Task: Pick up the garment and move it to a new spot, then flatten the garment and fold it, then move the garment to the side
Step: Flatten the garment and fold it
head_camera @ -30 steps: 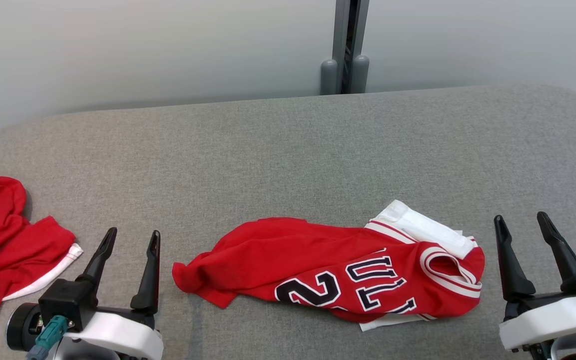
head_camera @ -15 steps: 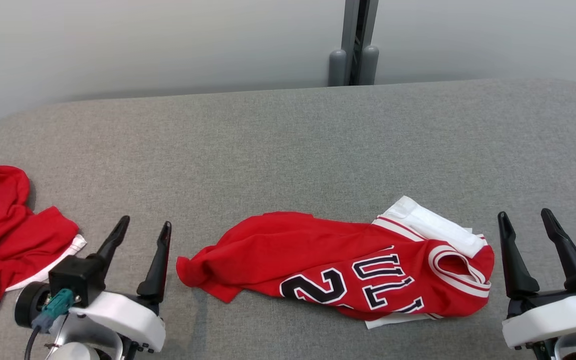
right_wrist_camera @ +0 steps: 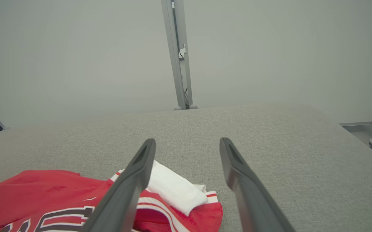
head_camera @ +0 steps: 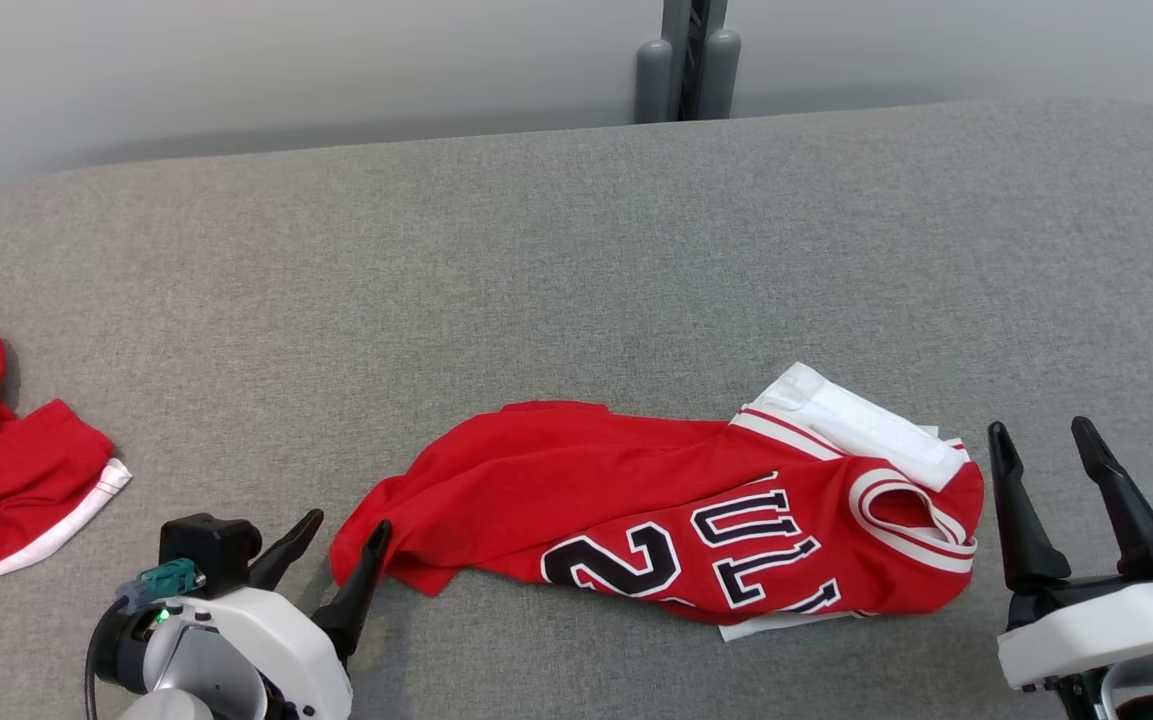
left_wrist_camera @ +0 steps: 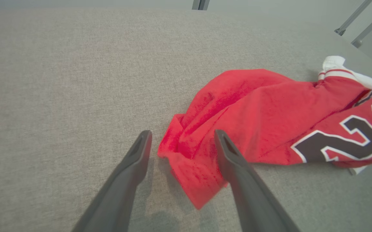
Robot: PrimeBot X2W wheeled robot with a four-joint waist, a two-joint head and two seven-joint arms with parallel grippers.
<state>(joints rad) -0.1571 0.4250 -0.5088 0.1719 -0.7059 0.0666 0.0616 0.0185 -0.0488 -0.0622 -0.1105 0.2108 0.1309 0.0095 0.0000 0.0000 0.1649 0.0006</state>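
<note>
The grey padded table (head_camera: 576,250) was seen stretched wide beneath the red jersey (head_camera: 576,490), which was laid crumpled lengthwise, its number turned up and a white panel shown at its right end. A second red garment (head_camera: 6,470) was spotted well off to the jersey's left. And there, just beside the jersey's right end, the right gripper (head_camera: 1038,425) was held apart from the cloth, its fingers spread wide with nothing between them. At the jersey's left tip the left gripper (head_camera: 349,520) was set low, spread just as wide, the bunched corner framed between its fingers, nothing yet clamped.
</note>
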